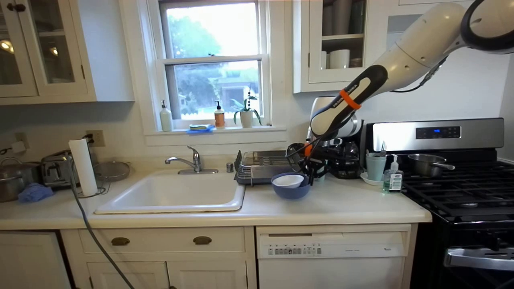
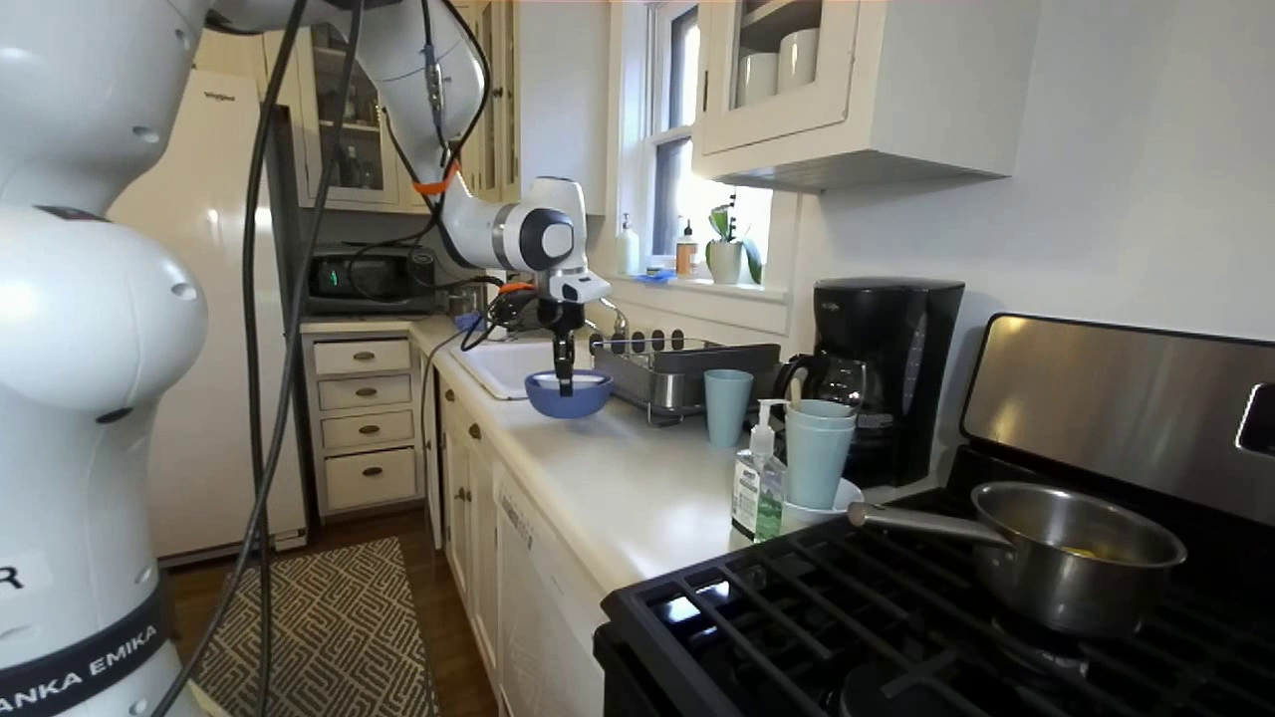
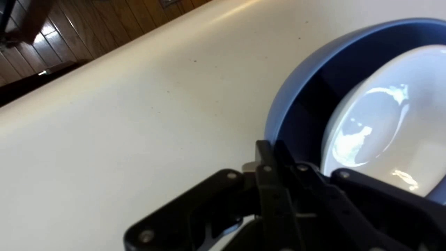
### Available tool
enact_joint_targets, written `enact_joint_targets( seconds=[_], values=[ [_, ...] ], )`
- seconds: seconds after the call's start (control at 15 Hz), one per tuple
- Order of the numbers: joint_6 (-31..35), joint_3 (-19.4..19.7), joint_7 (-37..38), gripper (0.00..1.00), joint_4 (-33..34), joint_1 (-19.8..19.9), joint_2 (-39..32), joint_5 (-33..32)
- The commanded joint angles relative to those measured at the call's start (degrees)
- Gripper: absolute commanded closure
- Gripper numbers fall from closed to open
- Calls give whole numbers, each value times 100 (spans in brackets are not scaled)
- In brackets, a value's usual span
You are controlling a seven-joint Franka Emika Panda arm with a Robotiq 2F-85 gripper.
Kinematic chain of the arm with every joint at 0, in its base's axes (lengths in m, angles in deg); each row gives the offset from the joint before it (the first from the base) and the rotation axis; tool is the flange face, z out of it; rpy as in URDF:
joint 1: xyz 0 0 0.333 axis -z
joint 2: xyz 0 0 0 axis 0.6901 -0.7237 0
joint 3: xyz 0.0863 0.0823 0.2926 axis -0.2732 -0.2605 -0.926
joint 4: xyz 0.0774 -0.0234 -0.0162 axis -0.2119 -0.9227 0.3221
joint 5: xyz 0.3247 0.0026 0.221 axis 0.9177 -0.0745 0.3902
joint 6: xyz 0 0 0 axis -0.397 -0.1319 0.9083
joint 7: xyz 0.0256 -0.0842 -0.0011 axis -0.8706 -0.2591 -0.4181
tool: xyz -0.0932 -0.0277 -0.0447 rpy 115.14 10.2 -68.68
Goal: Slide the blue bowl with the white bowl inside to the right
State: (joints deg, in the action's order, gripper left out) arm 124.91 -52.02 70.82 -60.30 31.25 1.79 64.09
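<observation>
White sink (image 1: 192,188) is followed rightward by the blue bowl (image 1: 292,193) on the counter (image 1: 349,204), the white bowl (image 1: 286,182) nested inside. The blue bowl's right rim is clamped by the gripper (image 3: 272,144); only in the wrist view are fingertips (image 3: 263,149) resolved on both sides of it.

Over on the pale countertop (image 1: 353,205) sits a round blue bowl (image 1: 291,194), upright, with a smaller, glossy white bowl (image 1: 287,182) resting tilted inside it.

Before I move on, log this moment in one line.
gripper: closed on rim of blue bowl | white bowl: inside it, off-center | dish rack: close by
</observation>
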Motion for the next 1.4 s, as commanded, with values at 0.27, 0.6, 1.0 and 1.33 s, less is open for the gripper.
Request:
enact_joint_targets(
  seconds=[0.27,0.6,1.0,1.33],
  values=[
    [1288,100,527,99,-2343,491,1579,-183],
    [1353,302,2110,99,-2733,793,1771,-976],
    [1258,270,3479,99,-2573,963,1609,-1765],
    [1303,260,3884,99,-2535,1002,1483,-1989]
  ],
)
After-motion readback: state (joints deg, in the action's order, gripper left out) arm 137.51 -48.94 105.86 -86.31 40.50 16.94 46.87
